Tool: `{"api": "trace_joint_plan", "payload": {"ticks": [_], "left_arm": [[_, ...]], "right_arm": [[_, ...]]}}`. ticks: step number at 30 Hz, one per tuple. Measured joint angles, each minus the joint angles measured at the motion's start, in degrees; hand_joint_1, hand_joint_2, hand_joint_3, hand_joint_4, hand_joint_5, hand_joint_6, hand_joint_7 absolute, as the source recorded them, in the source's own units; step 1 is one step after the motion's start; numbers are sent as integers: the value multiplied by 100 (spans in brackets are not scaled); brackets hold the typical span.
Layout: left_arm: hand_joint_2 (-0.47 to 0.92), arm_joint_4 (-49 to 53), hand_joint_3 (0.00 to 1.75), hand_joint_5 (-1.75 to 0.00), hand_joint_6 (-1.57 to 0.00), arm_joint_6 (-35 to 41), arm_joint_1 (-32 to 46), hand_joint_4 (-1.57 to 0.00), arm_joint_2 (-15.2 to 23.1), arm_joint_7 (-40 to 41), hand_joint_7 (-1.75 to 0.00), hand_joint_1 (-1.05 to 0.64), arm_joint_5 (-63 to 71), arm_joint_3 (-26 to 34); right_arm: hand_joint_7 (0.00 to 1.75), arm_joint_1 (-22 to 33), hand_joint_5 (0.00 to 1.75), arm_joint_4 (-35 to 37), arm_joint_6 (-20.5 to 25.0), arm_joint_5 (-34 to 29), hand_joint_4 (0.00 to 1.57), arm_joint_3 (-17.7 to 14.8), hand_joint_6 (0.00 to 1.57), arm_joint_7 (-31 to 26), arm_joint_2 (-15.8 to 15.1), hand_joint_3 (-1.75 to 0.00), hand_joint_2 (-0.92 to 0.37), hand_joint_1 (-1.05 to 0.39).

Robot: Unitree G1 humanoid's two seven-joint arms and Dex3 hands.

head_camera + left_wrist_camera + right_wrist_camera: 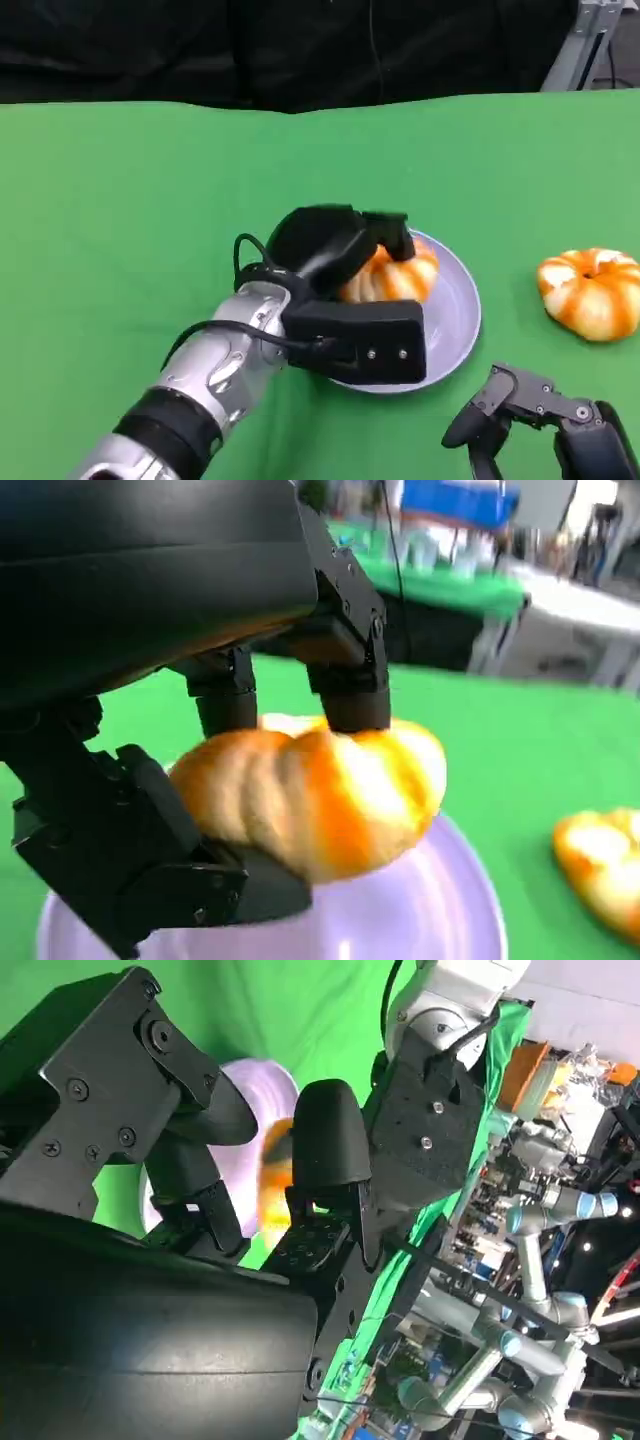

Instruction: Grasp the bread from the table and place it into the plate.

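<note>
Surface: green cloth-covered table.
Plate: round lavender plate, mid-table.
Left hand: clamped on orange-and-white striped bread bun, over the plate.
Second bun: right of the plate, apart.
Right hand: fingers spread, holding nothing.

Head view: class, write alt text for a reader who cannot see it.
The robot's left hand holds a bread over a pale lilac plate on a green table. A second bread lies on the table beyond the plate, and the right hand hangs near the lower edge.
</note>
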Motion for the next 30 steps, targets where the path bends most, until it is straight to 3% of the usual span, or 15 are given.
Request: {"api": "trace_joint_plan", "payload": {"ticks": [3, 6, 13, 19, 26, 27, 29, 30], "left_arm": [[92, -76, 19, -42, -31, 85, -3, -13, 73, -240, -1, -58, 13, -59], [92, -186, 32, -13, -12, 219, -26, -1, 107, -482, -1, -82, 66, -143], [92, -574, 32, -6, -11, 593, -93, 0, 366, -1215, -1, -87, 247, -321], [92, -1631, 28, -12, -17, 532, 244, -9, 826, -1662, -4, -78, -256, 84], [92, -2979, 22, -26, -30, 311, 1338, -26, 1197, -1939, -9, -62, -1525, 1010], [92, -3111, 21, -30, -34, 249, 1501, -31, 1227, -1939, -10, -58, -1670, 1130], [92, -3359, 20, -52, -40, 87, 1853, -26, 1250, -1935, -8, -53, -2063, 1404], [92, -3457, 17, -71, -48, -14, 2023, -24, 1249, -1931, -10, -48, -2284, 1534]], "right_arm": [[130, 5, 160, -2, 2, -1, 80, -1, 83, 0, 0, -142, -28, 3], [130, 3, 161, -4, 5, -1, 80, -2, 83, 1, -1, -143, -27, 5], [131, -6, 161, -5, 9, 6, 80, -4, 83, 2, 1, -145, -26, 6], [131, -34, 161, 0, 15, 2, 80, 2, 83, 2, 11, -147, -24, 7], [132, -112, 160, 54, 5, -9, 81, -1, 84, -12, 10, -149, -23, 7], [132, -112, 159, 54, 2, -9, 82, -2, 84, -13, 11, -148, -23, 6], [132, -115, 159, 58, 1, -21, 82, -2, 84, -13, 7, -148, -23, 6], [132, -110, 158, 60, -1, -31, 83, -5, 84, -17, 6, -147, -23, 6]]}}
